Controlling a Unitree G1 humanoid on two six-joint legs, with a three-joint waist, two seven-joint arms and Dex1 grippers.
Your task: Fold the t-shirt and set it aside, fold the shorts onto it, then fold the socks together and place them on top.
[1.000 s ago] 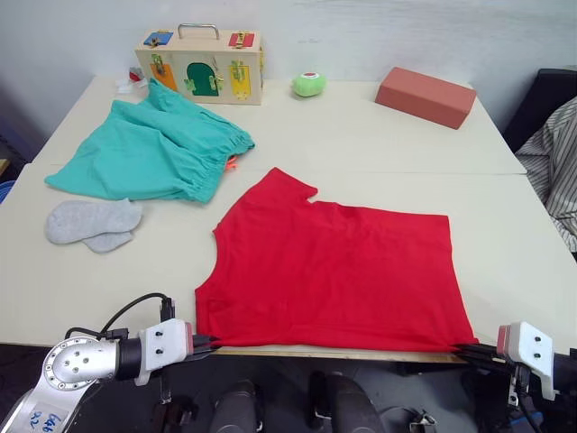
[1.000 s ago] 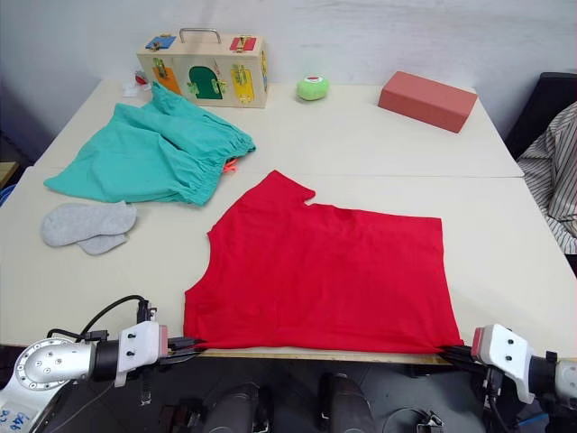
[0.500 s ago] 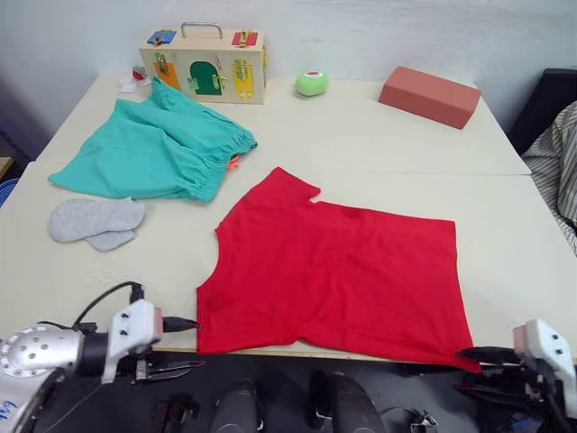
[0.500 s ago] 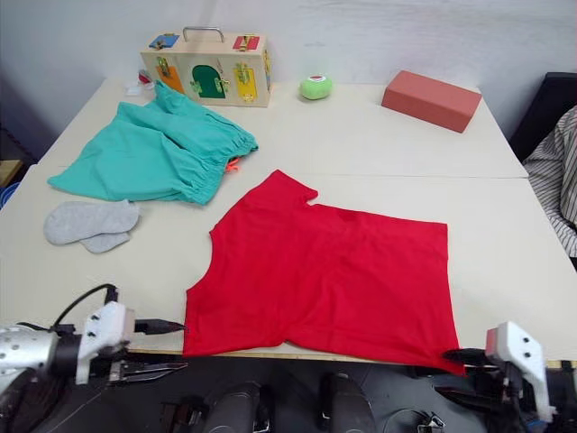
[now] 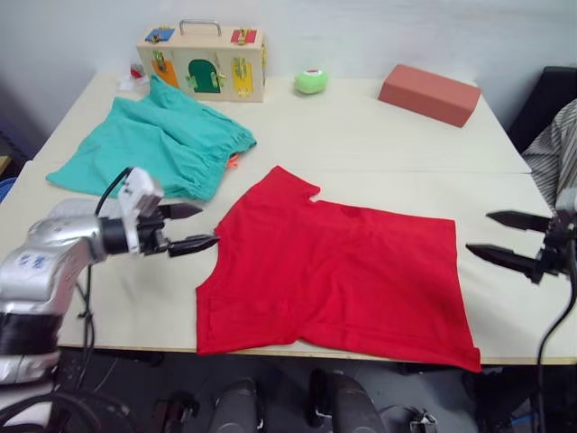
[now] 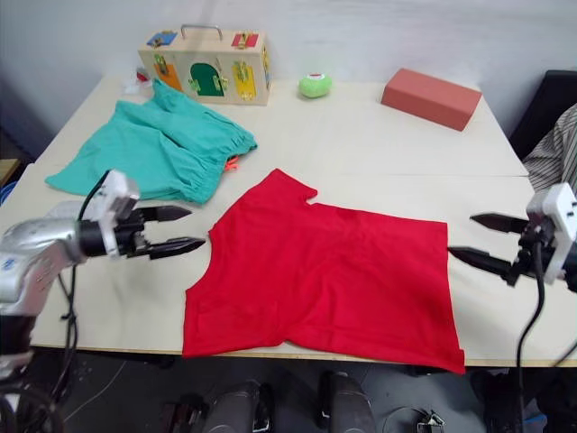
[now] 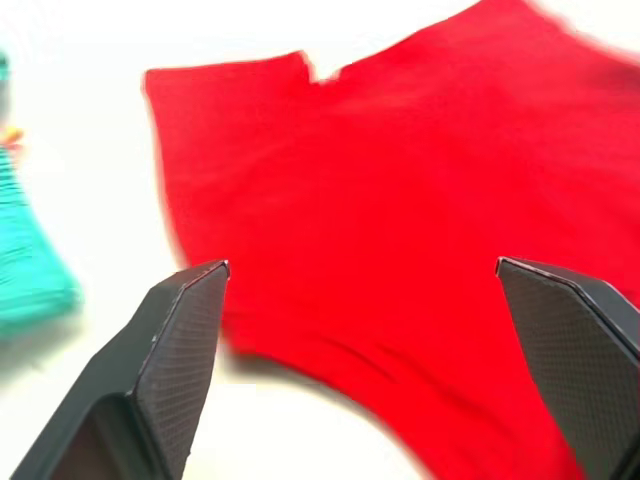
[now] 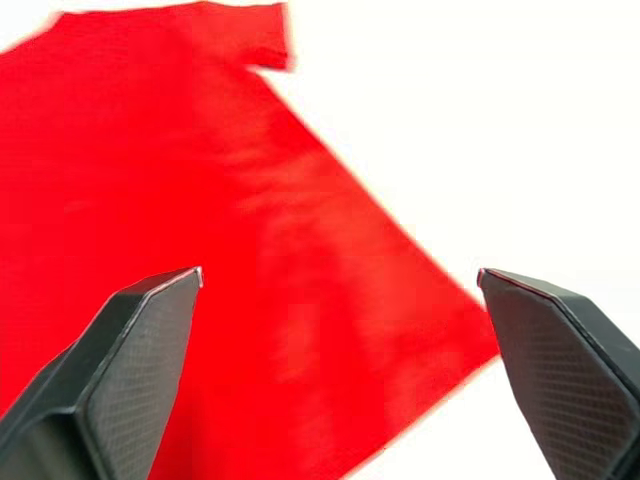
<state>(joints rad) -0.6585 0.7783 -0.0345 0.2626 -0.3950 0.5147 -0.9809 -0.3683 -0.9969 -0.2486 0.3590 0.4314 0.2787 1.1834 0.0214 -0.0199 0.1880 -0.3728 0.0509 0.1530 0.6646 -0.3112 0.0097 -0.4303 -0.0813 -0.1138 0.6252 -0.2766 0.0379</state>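
The red t-shirt (image 5: pixel 334 271) lies flat on the near half of the table (image 5: pixel 361 144), one side along the front edge and one hem corner hanging over it. My left gripper (image 5: pixel 210 225) hovers open and empty just left of the shirt's sleeve edge. At the shirt's right edge my right gripper (image 5: pixel 478 232) is also open and empty. Both wrist views look down on the t-shirt (image 7: pixel 400 200) between wide-apart fingers. The teal shorts (image 5: pixel 153 149) lie spread at the back left. My left arm hides the socks.
A wooden latch box (image 5: pixel 200 61) with a handle, a green ball (image 5: pixel 310 82) and a red-brown block (image 5: pixel 427 94) stand along the table's far edge. Striped cloth (image 5: pixel 561 149) shows past the table's right side.
Both grippers let go of the shirt's near corners and opened. They then rose from the table's front edge to either side of the shirt. The near side has dropped onto the table.
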